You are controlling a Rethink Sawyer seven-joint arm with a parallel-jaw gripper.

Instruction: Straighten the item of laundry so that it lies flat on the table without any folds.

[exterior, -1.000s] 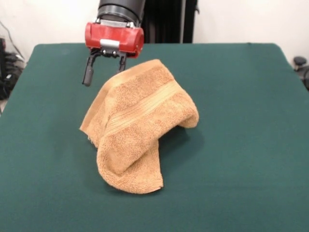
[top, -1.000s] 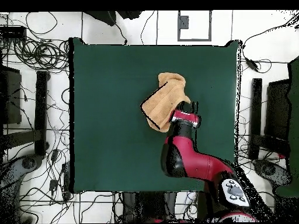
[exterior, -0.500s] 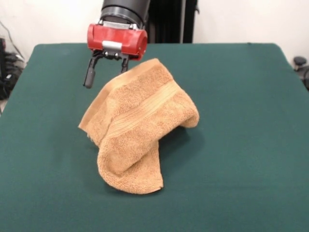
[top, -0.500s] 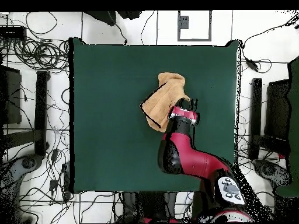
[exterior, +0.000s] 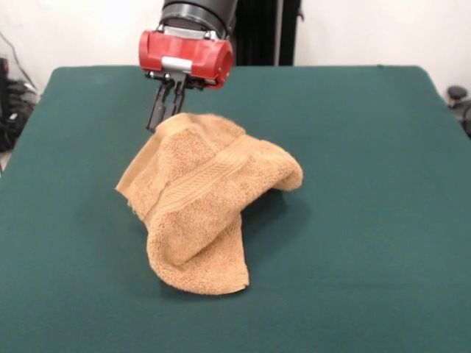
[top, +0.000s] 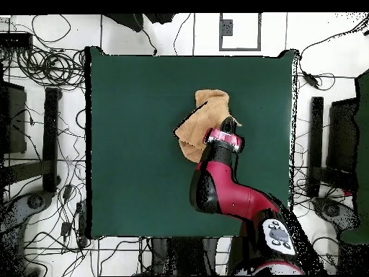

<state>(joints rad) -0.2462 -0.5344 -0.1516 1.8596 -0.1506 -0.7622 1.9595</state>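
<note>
The towel (exterior: 206, 198) is bunched up in a folded heap near the middle of the green worktop (exterior: 368, 220), with one edge lifted up and the rest sagging down onto the cloth. The gripper (exterior: 165, 110) is closed tight on that raised edge of the towel, at the side of the heap nearer the far edge of the worktop. A striped band is seen running across the folds.
</note>
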